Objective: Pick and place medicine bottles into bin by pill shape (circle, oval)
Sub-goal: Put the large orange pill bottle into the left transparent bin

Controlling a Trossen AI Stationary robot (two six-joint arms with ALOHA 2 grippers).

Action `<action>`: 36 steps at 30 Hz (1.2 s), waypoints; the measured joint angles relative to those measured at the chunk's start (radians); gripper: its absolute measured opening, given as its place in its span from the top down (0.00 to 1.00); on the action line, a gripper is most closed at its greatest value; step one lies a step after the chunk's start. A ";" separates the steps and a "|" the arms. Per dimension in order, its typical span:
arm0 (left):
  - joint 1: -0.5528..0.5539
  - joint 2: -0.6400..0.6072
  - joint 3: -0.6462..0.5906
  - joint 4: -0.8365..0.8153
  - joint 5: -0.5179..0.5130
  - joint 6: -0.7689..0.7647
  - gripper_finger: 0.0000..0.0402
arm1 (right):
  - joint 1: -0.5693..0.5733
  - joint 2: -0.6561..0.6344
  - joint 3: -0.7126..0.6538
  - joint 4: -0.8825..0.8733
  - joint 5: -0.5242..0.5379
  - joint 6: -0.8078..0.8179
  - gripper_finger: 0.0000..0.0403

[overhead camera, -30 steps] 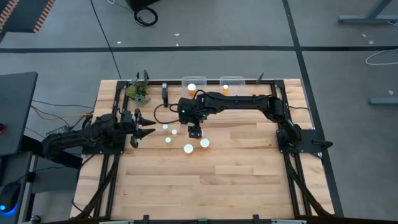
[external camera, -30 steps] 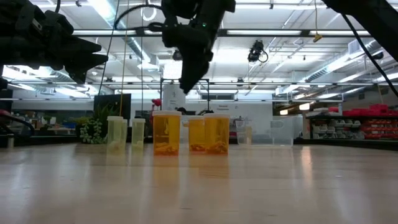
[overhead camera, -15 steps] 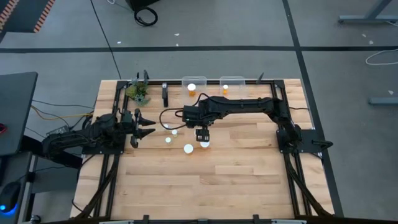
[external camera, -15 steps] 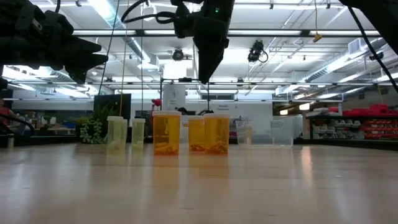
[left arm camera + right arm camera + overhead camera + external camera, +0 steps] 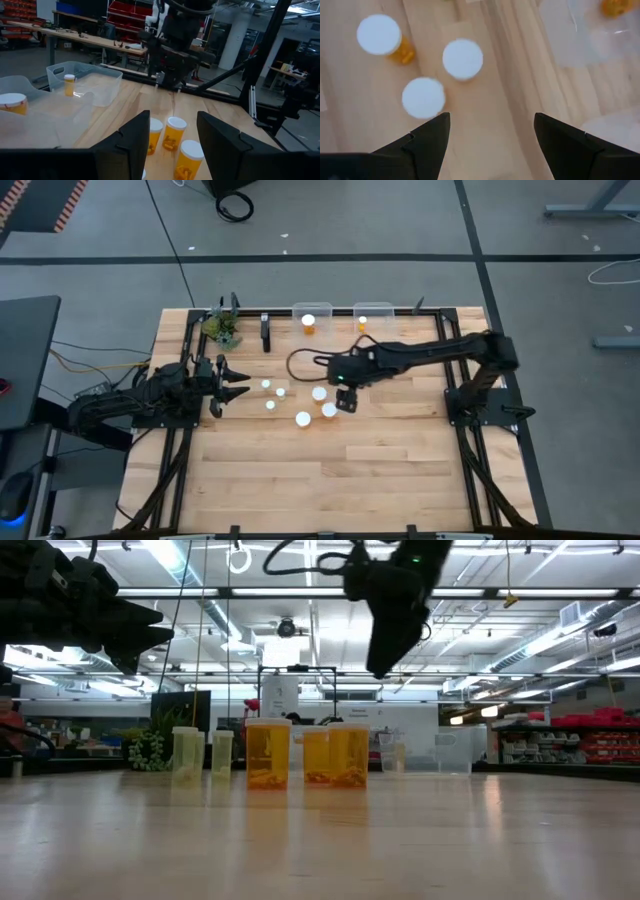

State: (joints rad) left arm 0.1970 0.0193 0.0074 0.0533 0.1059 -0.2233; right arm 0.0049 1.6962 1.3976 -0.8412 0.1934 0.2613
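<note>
The right gripper [image 5: 347, 402], fingers spread wide and empty, hangs above the pale wooden table [image 5: 340, 470] just beside a cluster of white-capped orange plastic medicine bottles [image 5: 302, 418]; two more bottles sit in clear plastic bins [image 5: 312, 311] at the far edge. The left gripper [image 5: 232, 383] waits, parted, near the table's left side.

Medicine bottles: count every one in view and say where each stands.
8. Six medicine bottles stand on the table: and. One sits in each clear bin: and. The right arm may hide another.
</note>
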 joint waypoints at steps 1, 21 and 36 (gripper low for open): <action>0.000 0.000 0.000 0.000 0.000 0.000 0.57 | 0.006 -0.022 -0.036 0.020 0.006 0.015 0.26; 0.000 0.000 0.000 0.000 0.000 0.000 0.57 | 0.078 -0.090 -0.351 0.247 0.036 0.174 0.26; 0.000 0.000 0.000 0.000 0.001 0.000 0.57 | 0.084 -0.090 -0.351 0.294 0.046 0.178 0.26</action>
State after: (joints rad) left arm 0.1970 0.0193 0.0072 0.0532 0.1065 -0.2230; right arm 0.0888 1.6066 1.0470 -0.5469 0.2393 0.4393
